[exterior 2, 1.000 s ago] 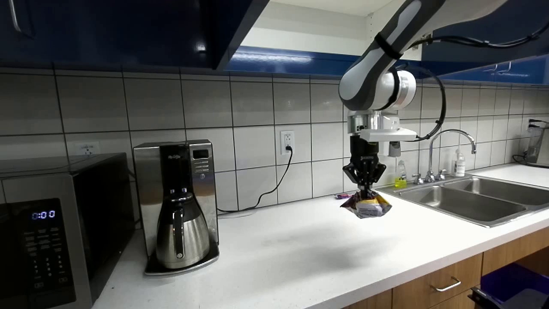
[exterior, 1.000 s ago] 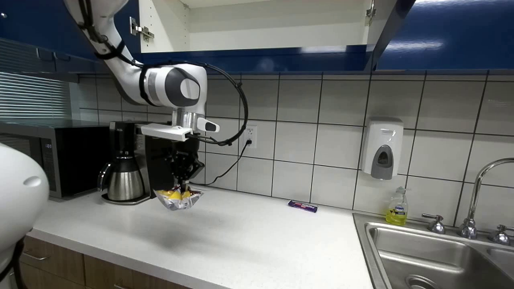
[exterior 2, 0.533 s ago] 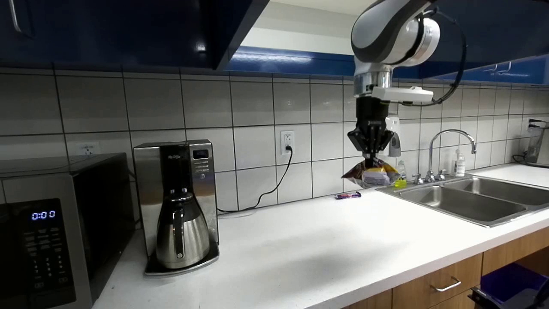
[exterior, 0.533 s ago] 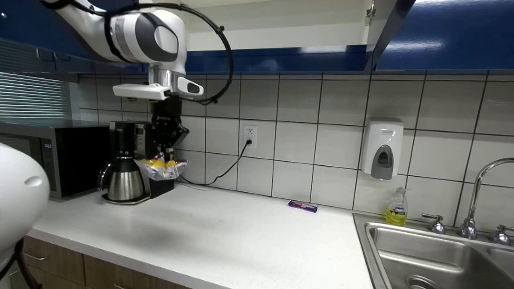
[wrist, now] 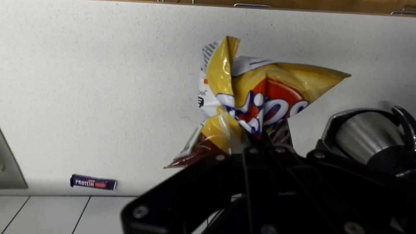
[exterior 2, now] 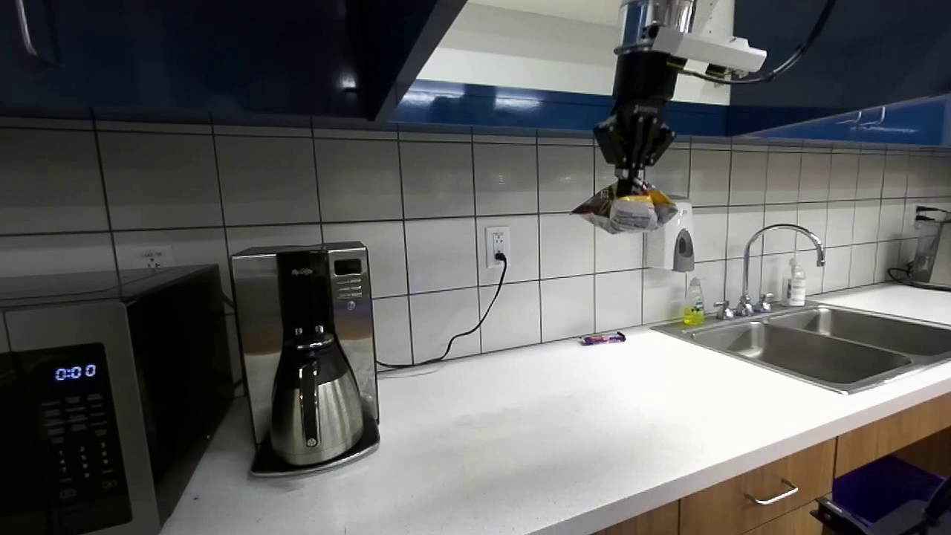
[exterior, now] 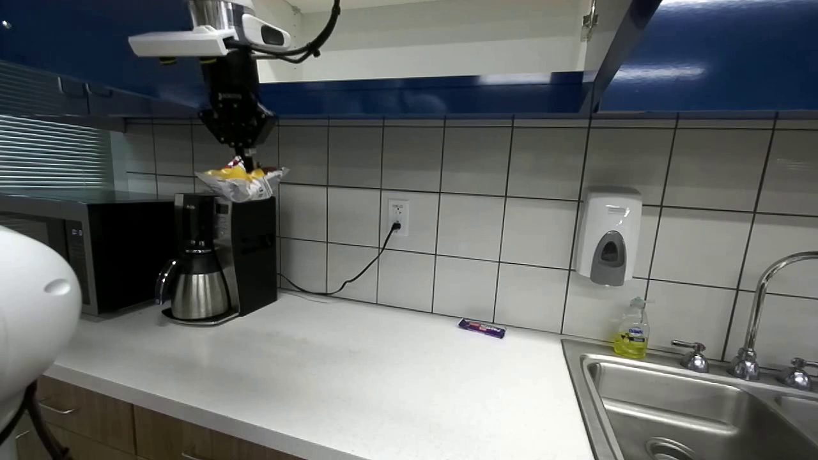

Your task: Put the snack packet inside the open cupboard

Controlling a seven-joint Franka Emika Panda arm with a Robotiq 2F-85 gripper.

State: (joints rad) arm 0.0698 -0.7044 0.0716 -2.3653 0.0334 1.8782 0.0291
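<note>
The snack packet, a crumpled yellow foil bag with red and white print, shows in both exterior views (exterior: 241, 186) (exterior 2: 631, 214) and in the wrist view (wrist: 286, 86). My gripper (exterior: 246, 163) is shut on its top middle; its fingers pinch the foil in the wrist view (wrist: 260, 141). The packet hangs in the air high above the counter. The open cupboard, with white interior and blue doors, is overhead in both exterior views (exterior: 441, 54) (exterior 2: 513, 63). The packet and fingertips are below the cupboard's blue bottom edge. The cupboard is out of the wrist view.
A coffee maker (exterior 2: 256, 297) and microwave (exterior 2: 67, 416) stand on the white counter (exterior: 358, 377). A flat purple bar (exterior: 482, 328) lies near the tiled wall. A soap dispenser (exterior: 610, 236), soap bottle (exterior: 632, 329) and sink (exterior: 677, 390) are farther along. The cupboard's open doors (exterior 2: 825, 67) jut outward.
My arm has risen well above the counter with the packet in the gripper. The packet went from just over the counter to a little below the cupboard. The gripper stays shut on it.
</note>
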